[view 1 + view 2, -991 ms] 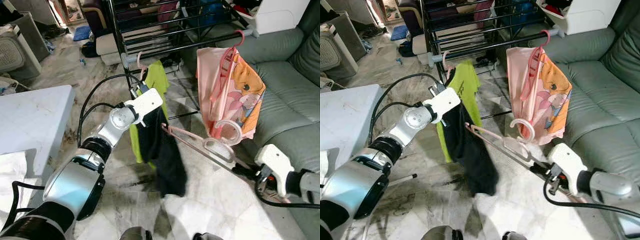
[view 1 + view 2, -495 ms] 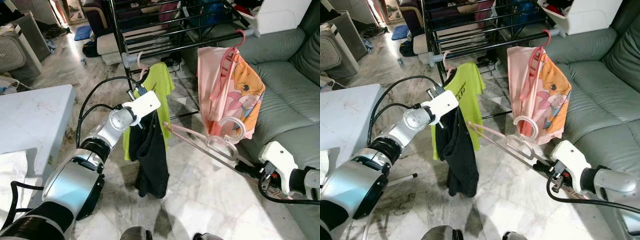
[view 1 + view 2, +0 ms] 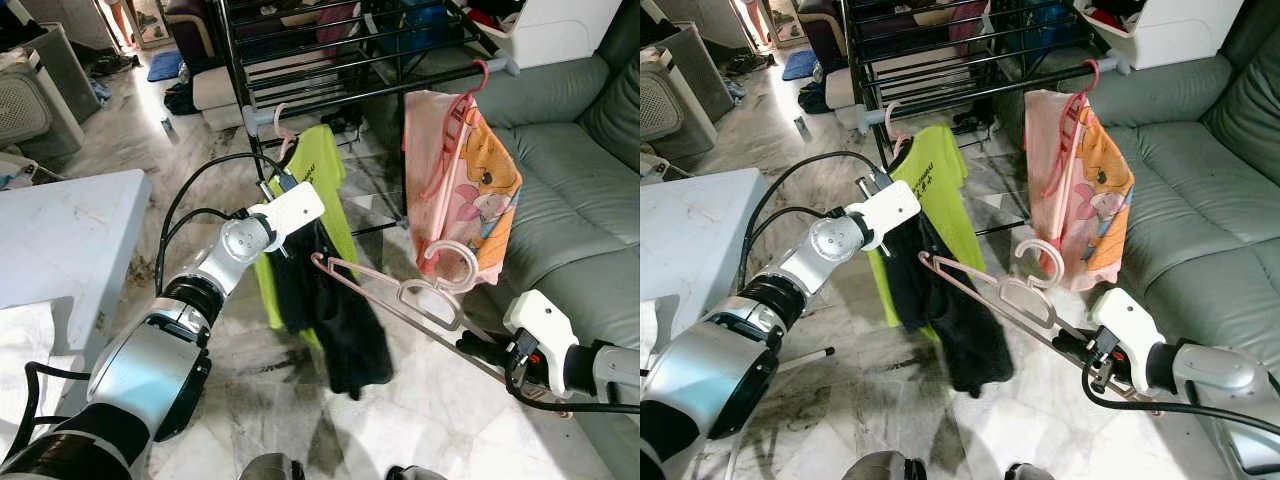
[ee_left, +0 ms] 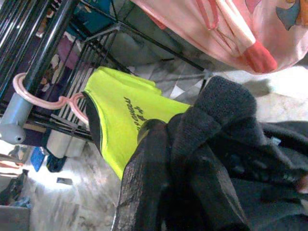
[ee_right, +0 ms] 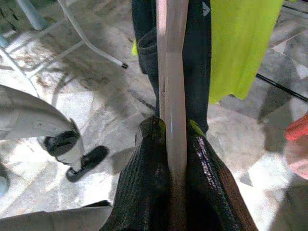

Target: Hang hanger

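Pointing hanger [image 3: 390,290] up-left, right end effector [image 5: 172,139] clamping it

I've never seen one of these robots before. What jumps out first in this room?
Two silver arms hold a dark garment and a pink hanger: the left gripper bunches the cloth, the right gripper clamps the hanger's end. Behind, a lime-green shirt and a pink cartoon-print top hang from a black drying rack, beside a green sofa.
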`<state>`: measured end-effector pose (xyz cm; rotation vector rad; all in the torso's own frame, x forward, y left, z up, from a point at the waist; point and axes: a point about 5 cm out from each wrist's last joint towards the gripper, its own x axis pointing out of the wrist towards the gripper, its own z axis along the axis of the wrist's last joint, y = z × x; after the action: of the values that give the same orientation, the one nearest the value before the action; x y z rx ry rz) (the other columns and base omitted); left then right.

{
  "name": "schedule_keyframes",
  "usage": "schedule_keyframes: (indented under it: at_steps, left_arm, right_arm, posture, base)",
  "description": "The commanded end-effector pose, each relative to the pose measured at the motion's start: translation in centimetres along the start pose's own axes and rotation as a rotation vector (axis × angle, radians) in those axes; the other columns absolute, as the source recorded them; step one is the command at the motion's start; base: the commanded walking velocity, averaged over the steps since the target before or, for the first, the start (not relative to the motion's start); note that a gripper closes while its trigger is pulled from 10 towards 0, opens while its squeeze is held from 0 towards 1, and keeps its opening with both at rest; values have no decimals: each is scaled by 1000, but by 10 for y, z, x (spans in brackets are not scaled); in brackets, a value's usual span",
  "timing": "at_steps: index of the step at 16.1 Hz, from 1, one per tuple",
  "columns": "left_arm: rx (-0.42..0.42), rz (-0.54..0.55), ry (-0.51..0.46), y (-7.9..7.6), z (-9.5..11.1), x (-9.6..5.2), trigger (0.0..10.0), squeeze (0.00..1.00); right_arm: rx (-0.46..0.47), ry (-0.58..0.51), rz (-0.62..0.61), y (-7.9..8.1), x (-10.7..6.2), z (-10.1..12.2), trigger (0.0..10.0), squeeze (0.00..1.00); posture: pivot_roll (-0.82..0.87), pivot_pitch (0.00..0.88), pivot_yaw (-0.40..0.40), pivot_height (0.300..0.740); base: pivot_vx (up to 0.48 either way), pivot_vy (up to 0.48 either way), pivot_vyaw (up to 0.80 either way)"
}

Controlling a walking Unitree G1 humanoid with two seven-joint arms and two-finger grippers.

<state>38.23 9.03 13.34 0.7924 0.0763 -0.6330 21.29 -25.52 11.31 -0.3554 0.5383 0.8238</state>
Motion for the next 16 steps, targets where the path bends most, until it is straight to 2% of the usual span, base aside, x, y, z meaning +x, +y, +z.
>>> schedule_keyframes:
  at_steps: [1,5,9,13,16]
  left_arm:
    - [-14,33,-57,14,13,-1,10000,0]
    - [-24,29,-103,20,16,-5,10000,0]
    - [-50,-8,-188,11,24,-8,10000,0]
    - [-38,-21,-183,5,20,-10,10000,0]
    - [-44,-7,-153,4,16,-9,10000,0]
  right_arm:
    - [-27,-8,-17,-2,1,4,10000,0]
    - [-39,8,-64,-7,0,1,10000,0]
    - [-45,28,-106,-11,3,-6,10000,0]
    - [-52,25,-108,-12,6,-5,10000,0]
    - [-10,-70,-54,-6,3,6,10000,0]
  posture:
    - [-124,0,132,740]
    - [-123,0,131,740]
    - [-117,0,128,740]
    - [-112,0,126,740]
    - [-112,0,126,740]
  base:
    - [0,0,0]
    - [0,0,0]
    - [0,0,0]
    - [0,0,0]
    - [0,0,0]
